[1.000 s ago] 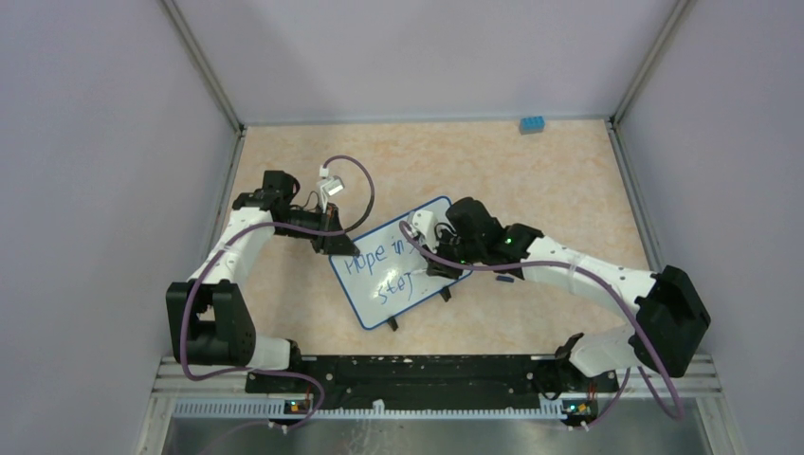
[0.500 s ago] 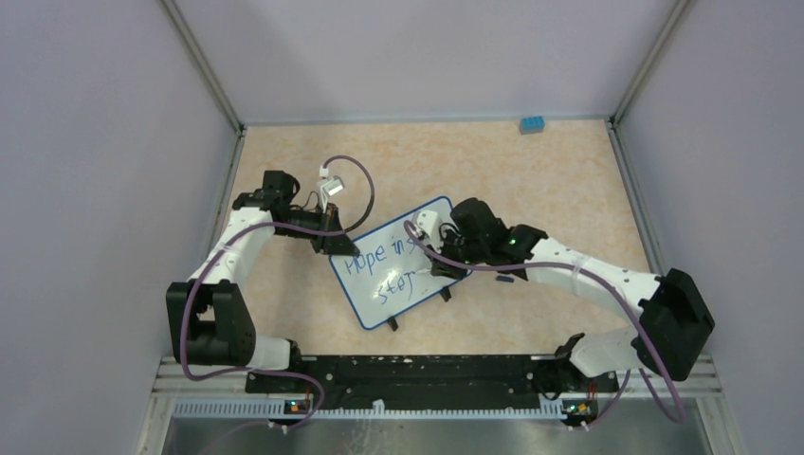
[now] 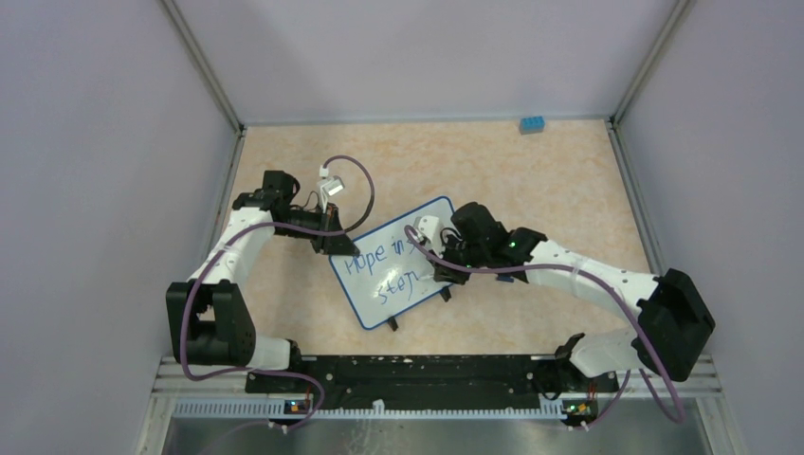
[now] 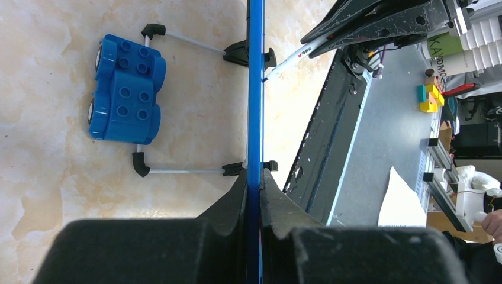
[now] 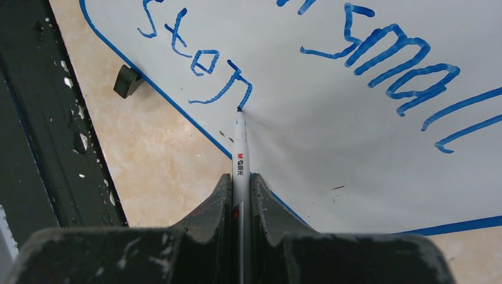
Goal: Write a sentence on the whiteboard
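The whiteboard [image 3: 377,309] stands tilted on its black clip feet mid-table. In the left wrist view it is edge-on, a thin blue rim [image 4: 255,106]. My left gripper [image 3: 334,245] [image 4: 255,184] is shut on the board's upper left edge. My right gripper [image 3: 446,265] [image 5: 240,180] is shut on a white marker [image 5: 240,151], whose tip touches the board at the end of "step". The sentence [image 3: 384,270] [image 5: 379,56] is in blue: "Hope in small" above, "step" below; the right arm covers part of it from above.
A blue wheeled toy brick [image 4: 124,89] lies behind the board between its wire legs. Another blue brick [image 3: 531,124] sits at the far right wall. The black base rail [image 3: 408,374] runs along the near edge. Grey walls close in both sides.
My right gripper has shifted slightly right and down along the second line, and the last letter there has gained a stroke. The left gripper and the board have not moved.
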Robot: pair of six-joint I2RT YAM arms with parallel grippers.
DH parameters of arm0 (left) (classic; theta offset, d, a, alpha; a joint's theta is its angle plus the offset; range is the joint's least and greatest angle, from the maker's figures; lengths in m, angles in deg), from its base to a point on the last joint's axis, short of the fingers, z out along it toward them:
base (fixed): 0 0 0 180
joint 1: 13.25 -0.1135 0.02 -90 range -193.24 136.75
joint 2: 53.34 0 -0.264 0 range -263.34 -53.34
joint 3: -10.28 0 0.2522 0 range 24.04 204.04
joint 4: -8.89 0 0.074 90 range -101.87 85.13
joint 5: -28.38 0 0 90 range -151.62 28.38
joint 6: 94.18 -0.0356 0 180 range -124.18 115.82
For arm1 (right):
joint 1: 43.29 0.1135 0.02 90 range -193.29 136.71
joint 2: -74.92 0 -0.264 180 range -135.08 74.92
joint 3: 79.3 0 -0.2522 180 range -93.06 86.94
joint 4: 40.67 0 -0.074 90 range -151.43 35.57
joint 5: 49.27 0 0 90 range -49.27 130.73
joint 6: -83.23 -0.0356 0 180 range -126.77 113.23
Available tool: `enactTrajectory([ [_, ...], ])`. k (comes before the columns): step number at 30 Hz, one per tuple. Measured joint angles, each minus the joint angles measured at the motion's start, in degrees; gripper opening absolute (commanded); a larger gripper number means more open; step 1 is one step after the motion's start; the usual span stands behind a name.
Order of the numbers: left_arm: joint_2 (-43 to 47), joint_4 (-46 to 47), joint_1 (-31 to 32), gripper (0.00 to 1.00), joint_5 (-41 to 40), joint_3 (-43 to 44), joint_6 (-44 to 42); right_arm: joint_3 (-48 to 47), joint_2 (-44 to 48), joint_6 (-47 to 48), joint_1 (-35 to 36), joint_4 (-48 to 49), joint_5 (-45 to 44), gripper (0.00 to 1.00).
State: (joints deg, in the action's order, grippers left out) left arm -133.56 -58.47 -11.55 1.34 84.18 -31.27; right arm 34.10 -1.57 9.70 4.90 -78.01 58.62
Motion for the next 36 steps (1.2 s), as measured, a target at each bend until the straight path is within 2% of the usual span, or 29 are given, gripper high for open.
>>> enactTrajectory([
  [27,0.0,0.0,0.0,0.0,0.0,0.0,0.0,-0.9,-2.4,-0.2,1.7,0.3,2.2,0.0],
  [36,0.0,0.0,0.0,0.0,0.0,0.0,0.0,-0.9,2.6,-0.6,0.3,0.3,3.3,0.0],
])
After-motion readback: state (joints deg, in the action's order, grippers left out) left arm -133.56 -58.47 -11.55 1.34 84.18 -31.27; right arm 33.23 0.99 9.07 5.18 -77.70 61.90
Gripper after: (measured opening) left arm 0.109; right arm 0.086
